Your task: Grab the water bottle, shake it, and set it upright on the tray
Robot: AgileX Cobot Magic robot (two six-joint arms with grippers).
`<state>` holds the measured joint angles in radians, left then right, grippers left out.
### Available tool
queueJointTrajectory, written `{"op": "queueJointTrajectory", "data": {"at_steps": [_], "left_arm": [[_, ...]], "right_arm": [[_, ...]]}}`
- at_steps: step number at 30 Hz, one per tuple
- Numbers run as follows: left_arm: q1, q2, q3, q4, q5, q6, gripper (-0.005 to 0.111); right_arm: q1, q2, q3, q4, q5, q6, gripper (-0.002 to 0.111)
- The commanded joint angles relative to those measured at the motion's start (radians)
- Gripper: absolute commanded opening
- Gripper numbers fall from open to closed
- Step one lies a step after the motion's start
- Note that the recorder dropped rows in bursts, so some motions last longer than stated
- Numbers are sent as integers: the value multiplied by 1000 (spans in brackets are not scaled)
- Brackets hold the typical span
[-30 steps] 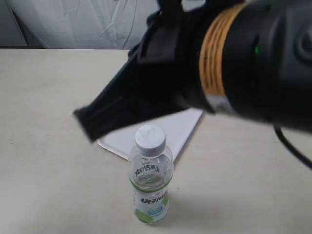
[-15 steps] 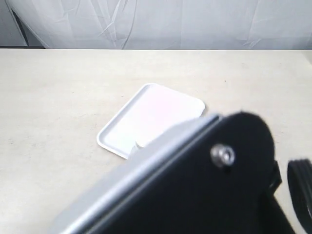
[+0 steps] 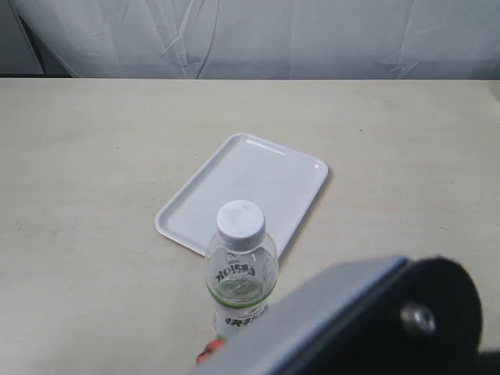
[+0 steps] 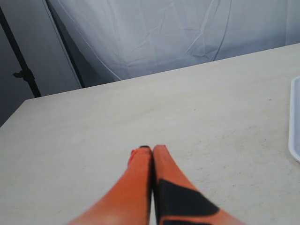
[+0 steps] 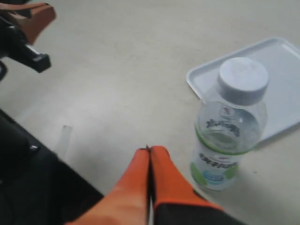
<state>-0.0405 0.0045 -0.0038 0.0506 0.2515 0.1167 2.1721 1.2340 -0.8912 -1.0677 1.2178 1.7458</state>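
Over on the left, the left claw [image 4: 150, 149] is seen pressed together, orange tips touching, nothing held. Bare counter [image 4: 93, 131] is all that lies beneath and ahead of it; only a sliver of the tray [image 4: 296, 122] is caught well off to one side. No part in the pick-up is expected from this one.

At the middle, the water bottle [image 3: 241, 269] is found upright on the counter, white cap [image 3: 240, 221] on, just beside the tray's near rim and not yet on it. The tray is bare.

On the right, the right claw [image 5: 150, 150] is also pressed together and empty. The bottle [image 5: 228, 140] stands near it, just past the tips and off its centre line; the tray [image 5: 281, 61] lies beyond the bottle from this claw. In the exterior view most of the lower right is filled by the right arm [image 3: 375, 320].

The step in hand is judged to be the approach for the grasp, with the task barely begun. For it to be done well, the claw should be spread wide before anything else; shut as it is, the bottle would only be nudged over. Then the claw should be lined up so the bottle sits between the jaws, taken around the label [image 5: 216, 166] rather than the cap. A firm but measured squeeze is advised, since thin plastic may buckle, and a loose hold could be lost in the shake.
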Motion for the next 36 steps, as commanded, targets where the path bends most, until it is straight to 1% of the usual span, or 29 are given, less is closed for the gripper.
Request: {"op": "queueJointTrajectory", "data": {"at_steps": [1,3,8,12,14,17,18,21,22,23,24,25,27,29,30,31,33,36], "left_arm": [[-2,-5,4,-4,-13,-3,0],[-2,-5,4,-4,-13,-3,0],[-2,-5,4,-4,-13,-3,0],[-2,-5,4,-4,-13,-3,0],[-2,-5,4,-4,-13,-3,0],[-2,-5,4,-4,-13,-3,0],[-2,-5,4,-4,-13,-3,0],[-2,-5,4,-4,-13,-3,0],[-2,-5,4,-4,-13,-3,0],[-2,-5,4,-4,-13,-3,0],[-2,-5,4,-4,-13,-3,0],[-2,-5,4,-4,-13,-3,0],[-2,-5,4,-4,-13,-3,0],[-2,-5,4,-4,-13,-3,0],[-2,-5,4,-4,-13,-3,0],[-2,-5,4,-4,-13,-3,0],[-2,-5,4,-4,-13,-3,0],[-2,-5,4,-4,-13,-3,0]], "right_arm": [[73,-30,62,-120,3,131,-1],[67,-55,87,-118,3,134,-1],[4,-121,102,-111,3,122,-1],[-21,-154,102,-133,3,38,-1],[-49,-168,102,-181,3,10,-1],[-124,-202,102,-292,3,18,-1],[-171,-222,102,-312,3,36,-1],[-286,-285,102,-307,3,40,-1],[-326,-305,102,-290,3,36,-1],[-402,-374,96,-229,1,-11,-1],[-429,-410,93,-204,-20,-40,-1],[-483,-481,76,-130,-52,-127,-1],[-516,-537,54,-68,-30,-206,-1],[-539,-623,22,-1,3,-241,-1],[-539,-653,15,14,3,-270,-1],[-539,-705,14,51,3,-343,-1],[-539,-793,19,146,3,-420,-1],[-539,-806,52,126,3,-420,-1]]}}
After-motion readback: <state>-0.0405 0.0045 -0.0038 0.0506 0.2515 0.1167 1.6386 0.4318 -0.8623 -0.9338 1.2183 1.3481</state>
